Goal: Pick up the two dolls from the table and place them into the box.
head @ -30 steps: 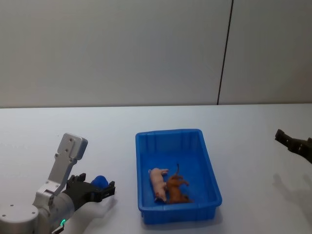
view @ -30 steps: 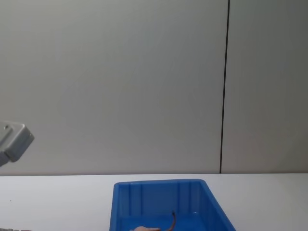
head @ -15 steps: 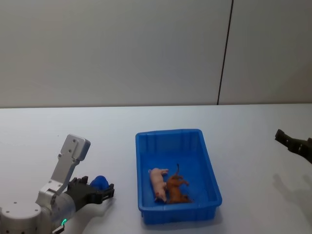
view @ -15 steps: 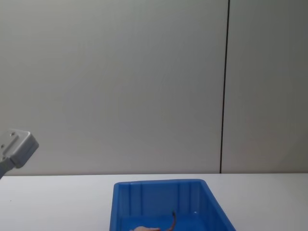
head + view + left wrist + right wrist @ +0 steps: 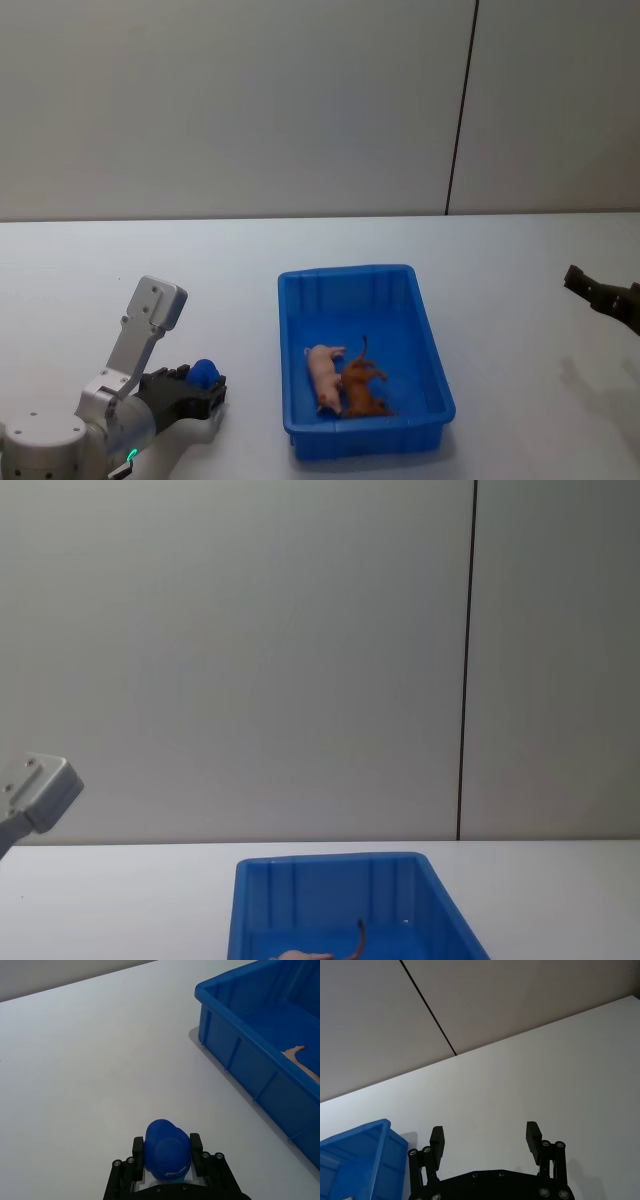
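Lying side by side on the floor of the rectangular bright blue plastic bin [image 5: 363,355], toward its near end, are both toy figures: the pale pink doll [image 5: 324,375] on the robot's left, the reddish-brown ridged doll [image 5: 363,387] on its right, the two touching along their flanks. A thin dark tail rises from the brown one; in the chest view that tail [image 5: 359,939] pokes up just above the lower edge, with a sliver of the pink figure [image 5: 300,956] beside it. The bin sits on the plain white tabletop [image 5: 240,260], roughly centred ahead of the robot.

Left gripper [image 5: 205,390]: low over the table, to the left of the bin and apart from it, jaws clamped on a small rounded blue object [image 5: 204,374]. The left wrist view shows the blue object [image 5: 167,1149] seated between the two black fingers [image 5: 137,1147], with the bin's corner [image 5: 235,1025] farther off and a pale limb of a doll [image 5: 300,1056] inside it.

Right gripper [image 5: 604,294]: at the far right edge of the head view, raised above the table, well apart from the bin. In the right wrist view its fingers [image 5: 437,1137] stand wide apart, with bare tabletop [image 5: 530,1075] between them.
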Tool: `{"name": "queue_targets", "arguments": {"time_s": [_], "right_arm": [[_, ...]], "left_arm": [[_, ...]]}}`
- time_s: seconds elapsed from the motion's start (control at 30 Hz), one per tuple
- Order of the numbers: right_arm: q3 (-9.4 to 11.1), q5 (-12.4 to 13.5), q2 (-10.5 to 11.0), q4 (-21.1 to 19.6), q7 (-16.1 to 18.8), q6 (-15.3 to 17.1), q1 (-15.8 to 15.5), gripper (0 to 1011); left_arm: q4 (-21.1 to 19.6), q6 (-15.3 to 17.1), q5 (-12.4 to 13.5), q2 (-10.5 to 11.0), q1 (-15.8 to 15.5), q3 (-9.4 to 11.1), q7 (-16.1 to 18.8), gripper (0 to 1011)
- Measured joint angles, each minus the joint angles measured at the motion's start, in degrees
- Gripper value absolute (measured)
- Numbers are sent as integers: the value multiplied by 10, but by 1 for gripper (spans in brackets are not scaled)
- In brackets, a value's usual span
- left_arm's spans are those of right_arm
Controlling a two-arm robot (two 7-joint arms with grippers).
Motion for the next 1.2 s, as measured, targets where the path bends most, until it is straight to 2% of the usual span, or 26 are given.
{"name": "queue_targets", "arguments": {"time_s": [0.27, 0.73, 0.93, 1.2], "right_arm": [[0, 0, 0, 0, 0, 0, 0, 1001], [0, 0, 0, 0, 0, 0, 0, 1001], [0, 0, 0, 0, 0, 0, 0, 1001], [0, 0, 0, 0, 0, 0, 0, 1001]], "left_arm": [[-4, -3, 0, 1, 1, -1, 1, 522], [-41, -53, -15, 7, 7, -13, 7, 429], [-59, -79, -21, 7, 0, -18, -12, 385], [-71, -100, -32, 0, -16, -20, -57, 336]]}}
